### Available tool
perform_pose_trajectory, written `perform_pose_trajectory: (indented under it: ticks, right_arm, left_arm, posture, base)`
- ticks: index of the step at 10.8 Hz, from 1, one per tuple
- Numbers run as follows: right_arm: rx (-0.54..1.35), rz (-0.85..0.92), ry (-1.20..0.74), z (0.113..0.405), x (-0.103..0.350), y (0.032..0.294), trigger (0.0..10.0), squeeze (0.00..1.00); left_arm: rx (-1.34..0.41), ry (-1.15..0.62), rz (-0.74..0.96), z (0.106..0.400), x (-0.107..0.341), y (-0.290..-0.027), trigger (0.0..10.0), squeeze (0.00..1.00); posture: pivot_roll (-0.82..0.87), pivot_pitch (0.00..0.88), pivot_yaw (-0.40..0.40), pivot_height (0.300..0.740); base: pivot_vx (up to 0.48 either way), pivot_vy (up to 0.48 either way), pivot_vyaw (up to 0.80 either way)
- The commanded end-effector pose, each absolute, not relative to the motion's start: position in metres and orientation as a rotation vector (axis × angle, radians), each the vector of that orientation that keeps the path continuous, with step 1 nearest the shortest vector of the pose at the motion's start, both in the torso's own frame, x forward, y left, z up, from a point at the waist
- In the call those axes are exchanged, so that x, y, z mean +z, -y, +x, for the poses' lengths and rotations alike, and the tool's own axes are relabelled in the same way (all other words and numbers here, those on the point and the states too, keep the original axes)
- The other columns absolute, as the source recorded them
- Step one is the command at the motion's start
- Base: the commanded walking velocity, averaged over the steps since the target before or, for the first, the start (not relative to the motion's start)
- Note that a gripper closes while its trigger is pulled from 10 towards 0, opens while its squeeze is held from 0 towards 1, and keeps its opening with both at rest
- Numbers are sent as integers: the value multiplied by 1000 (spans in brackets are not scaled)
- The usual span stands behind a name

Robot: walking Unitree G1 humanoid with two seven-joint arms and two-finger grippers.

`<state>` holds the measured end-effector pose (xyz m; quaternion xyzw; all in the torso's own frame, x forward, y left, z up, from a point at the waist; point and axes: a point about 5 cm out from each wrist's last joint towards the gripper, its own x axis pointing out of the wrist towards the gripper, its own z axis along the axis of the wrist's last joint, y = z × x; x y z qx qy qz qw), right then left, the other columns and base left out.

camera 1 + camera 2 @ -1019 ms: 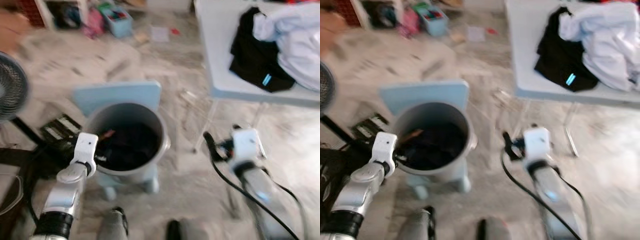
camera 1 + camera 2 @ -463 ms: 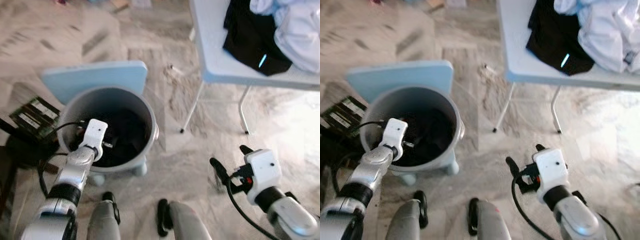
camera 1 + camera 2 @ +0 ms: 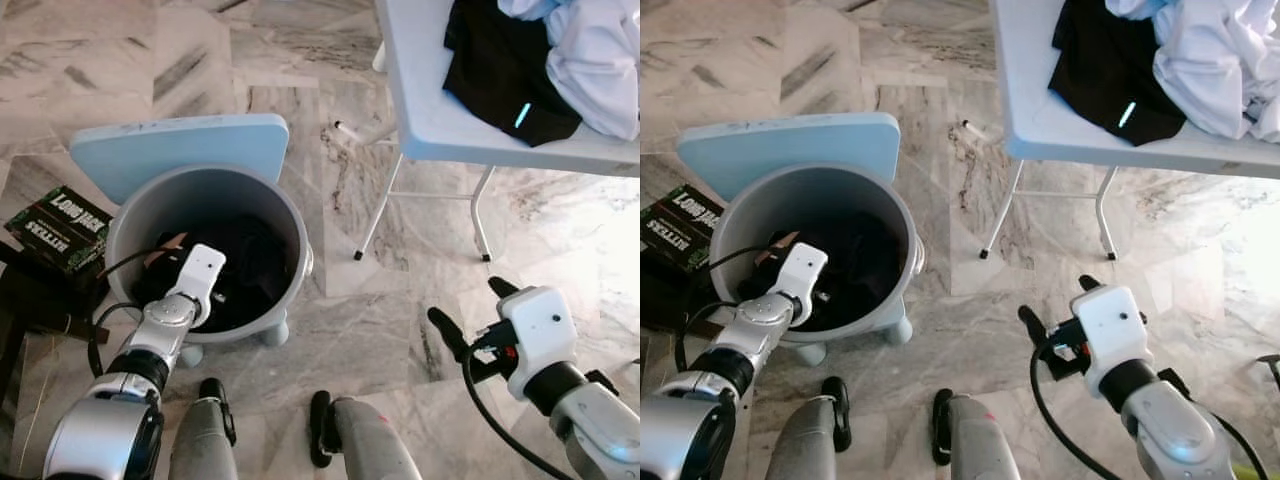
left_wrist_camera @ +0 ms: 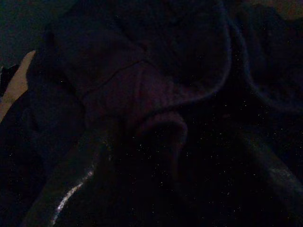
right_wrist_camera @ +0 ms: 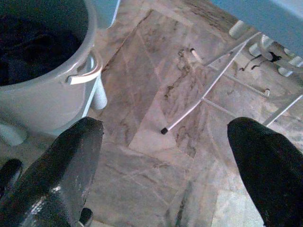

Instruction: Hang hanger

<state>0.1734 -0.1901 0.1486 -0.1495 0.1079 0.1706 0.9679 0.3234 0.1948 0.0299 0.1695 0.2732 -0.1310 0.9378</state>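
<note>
I am reaching my left gripper (image 3: 205,268) into the grey bucket (image 3: 285,215) of dark clothes (image 3: 250,270), jaws' state unclear, while my right gripper (image 5: 165,156) is hovering lower right, jaws spread wide and empty.

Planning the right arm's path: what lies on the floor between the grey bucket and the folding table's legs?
Bare marble floor lies between the grey bucket and the table's legs; the left eye view shows it.
</note>
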Motion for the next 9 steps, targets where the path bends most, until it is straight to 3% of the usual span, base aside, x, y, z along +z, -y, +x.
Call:
perform_pose_trajectory:
  ticks: [1,6,9]
  right_arm:
    - [360,-327,-236,172,145,190,10000,0]
    - [379,-351,-210,180,144,186,10000,0]
    - [401,-364,-190,184,143,182,10000,0]
  left_arm:
    - [-327,-608,354,316,19,-187,0,0]
    - [-408,-609,351,317,20,-177,0,0]
    - [-545,-603,369,319,23,-159,0,0]
  posture:
    - [-323,296,-167,740]
    - [-311,281,-161,740]
    - [-299,275,-159,740]
  base:
    - [0,0,0]
    - [0,0,0]
    - [0,0,0]
